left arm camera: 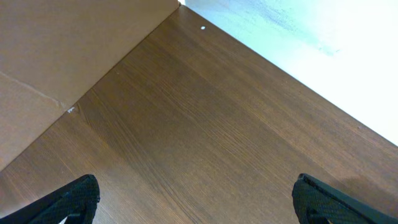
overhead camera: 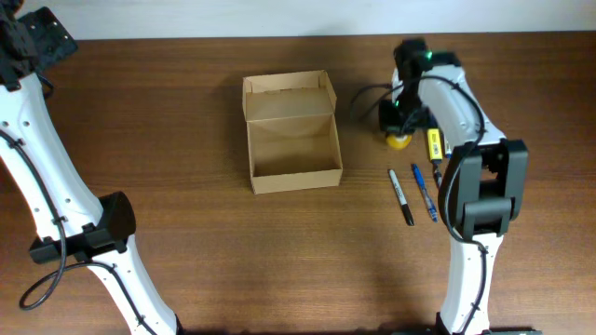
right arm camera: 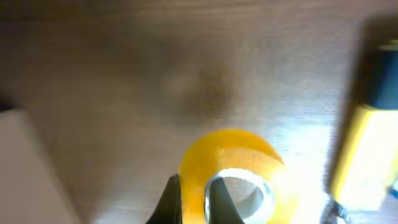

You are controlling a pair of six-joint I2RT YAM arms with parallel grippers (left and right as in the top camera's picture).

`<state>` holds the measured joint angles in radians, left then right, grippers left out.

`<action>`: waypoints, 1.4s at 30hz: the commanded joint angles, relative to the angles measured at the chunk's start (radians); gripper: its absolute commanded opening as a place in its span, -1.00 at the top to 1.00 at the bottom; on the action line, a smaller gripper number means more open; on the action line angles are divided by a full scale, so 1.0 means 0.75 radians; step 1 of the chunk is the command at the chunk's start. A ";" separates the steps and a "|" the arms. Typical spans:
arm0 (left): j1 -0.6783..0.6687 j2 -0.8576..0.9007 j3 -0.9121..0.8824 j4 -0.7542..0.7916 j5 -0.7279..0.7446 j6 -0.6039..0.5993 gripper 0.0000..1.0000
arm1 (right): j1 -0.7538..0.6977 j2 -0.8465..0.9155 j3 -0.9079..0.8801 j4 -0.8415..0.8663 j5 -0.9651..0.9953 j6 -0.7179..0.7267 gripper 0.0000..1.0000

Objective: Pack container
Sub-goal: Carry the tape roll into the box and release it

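The container is an open tan cardboard box at the table's middle, its flap lid standing back; it looks empty. My right gripper is right of the box, shut on the wall of a yellow tape roll. In the right wrist view the fingers pinch the roll's rim, one finger outside and one inside the hole. My left gripper is open and empty over bare wood at the far left corner; in the overhead view its black body shows there.
A yellow and blue object lies right of the roll, also in the right wrist view. A black marker and a blue pen lie in front of it. A brown cardboard sheet shows beside the left gripper.
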<state>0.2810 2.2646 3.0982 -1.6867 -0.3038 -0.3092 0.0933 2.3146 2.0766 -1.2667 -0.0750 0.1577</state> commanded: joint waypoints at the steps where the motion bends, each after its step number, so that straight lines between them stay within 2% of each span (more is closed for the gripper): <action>1: 0.005 -0.011 -0.004 -0.001 -0.009 0.016 -1.00 | 0.007 -0.039 0.275 -0.099 0.011 0.010 0.92; 7: 0.005 -0.011 -0.004 -0.001 -0.009 0.016 -1.00 | 0.096 -0.039 0.776 -0.351 -0.010 -0.039 0.93; 11: 0.005 -0.011 -0.004 -0.001 -0.009 0.016 -0.99 | 0.248 -0.039 1.025 -0.492 -0.049 -0.293 0.92; 15: 0.005 -0.010 -0.004 -0.001 -0.009 0.016 -1.00 | 0.421 -0.039 1.081 -0.563 -0.034 -0.496 0.92; 23: 0.005 -0.011 -0.004 -0.001 -0.009 0.016 -1.00 | 0.690 0.005 1.006 -0.533 -0.034 -0.845 0.92; 28: 0.005 -0.010 -0.004 -0.001 -0.009 0.016 -1.00 | 0.733 0.024 0.867 -0.420 -0.033 -0.864 0.92; 42: 0.005 -0.011 -0.004 -0.001 -0.009 0.016 -1.00 | 0.682 0.042 0.205 -0.011 -0.033 -0.811 0.92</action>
<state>0.2810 2.2646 3.0982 -1.6867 -0.3038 -0.3092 0.6163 2.3371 2.3005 -1.3125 -0.0948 -0.4702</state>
